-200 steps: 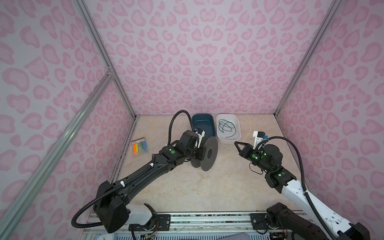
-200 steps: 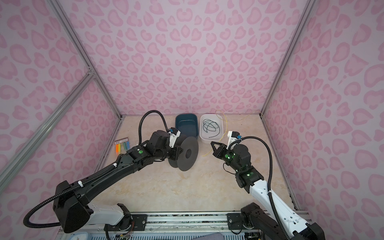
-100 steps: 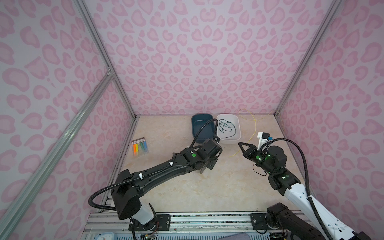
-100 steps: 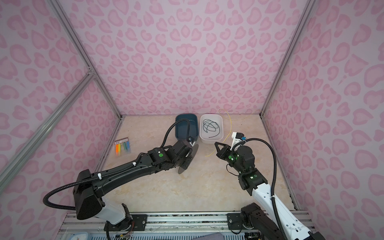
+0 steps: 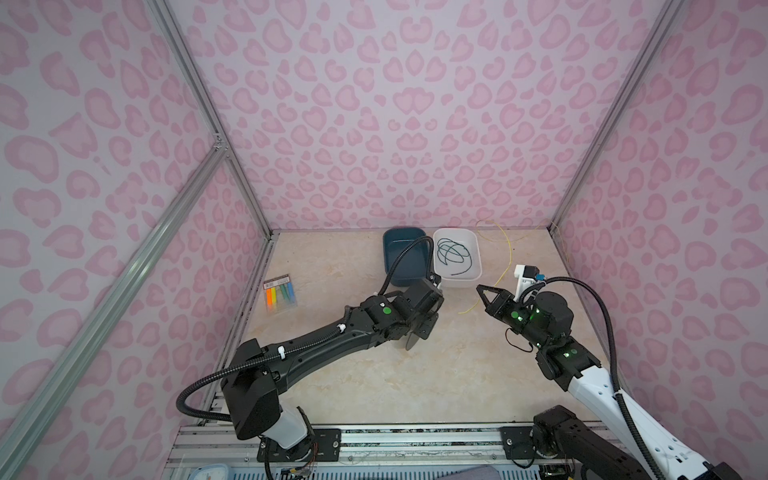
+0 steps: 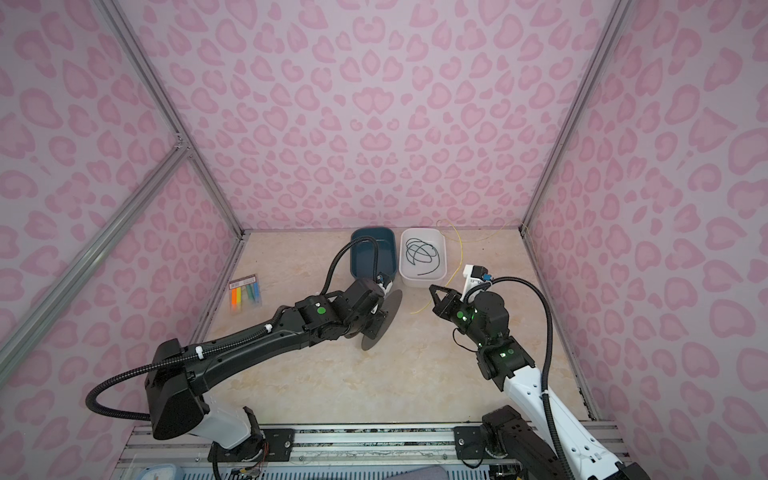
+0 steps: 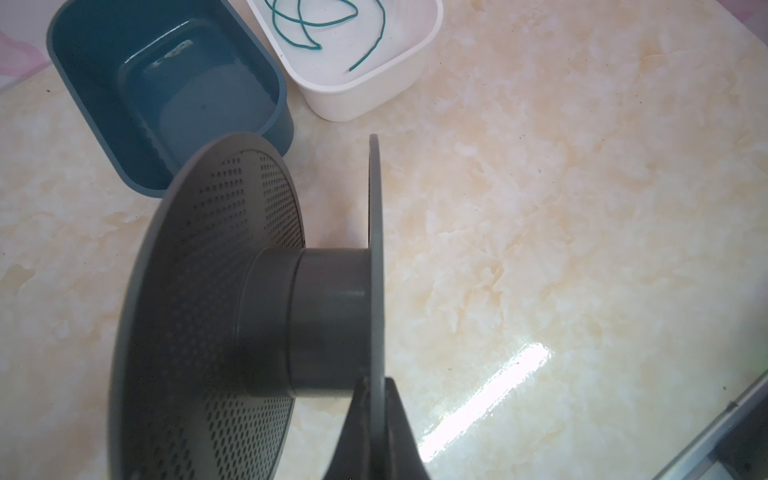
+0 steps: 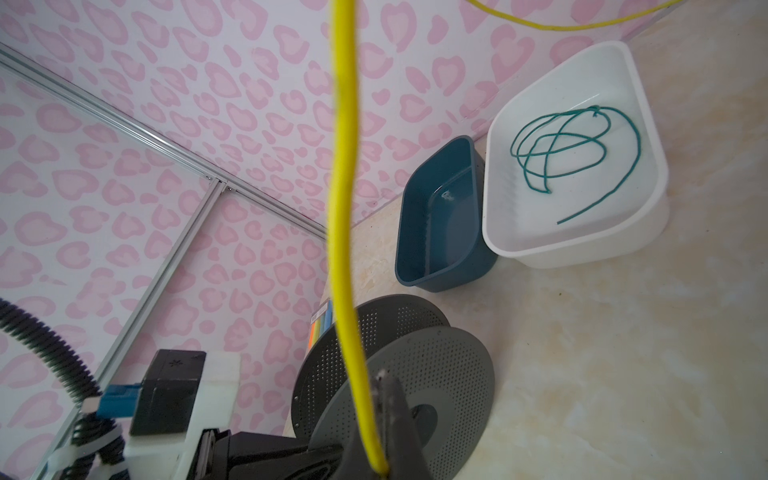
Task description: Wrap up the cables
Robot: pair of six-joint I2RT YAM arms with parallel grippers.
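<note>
two robot arms reach over a glossy cream surface veined like marble. they work inside a booth whose three walls carry a pink heart-and-leopard print on pale lilac. silver aluminium bars run up the corners and slant across the left wall, and a metal rail edges the near side. a bright streak of light reflects off the surface in the left wrist view.

the left gripper is pressed together on the thin rim of one flange of a grey spool. the spool is held on edge near the middle of the surface, with perforated discs and a bare core. the right gripper, to the right of the spool and apart from it, is pinched tight on the yellow wire. the wire climbs from those jaws and runs back toward the rear wall, to the right of the tubs. a loose end lies on the surface between the spool and the right gripper.

against the rear wall sits a dark blue tub. just beside it on the right is a white tub with a green cord coiled loosely inside. a small packet of coloured strips lies near the left wall.
</note>
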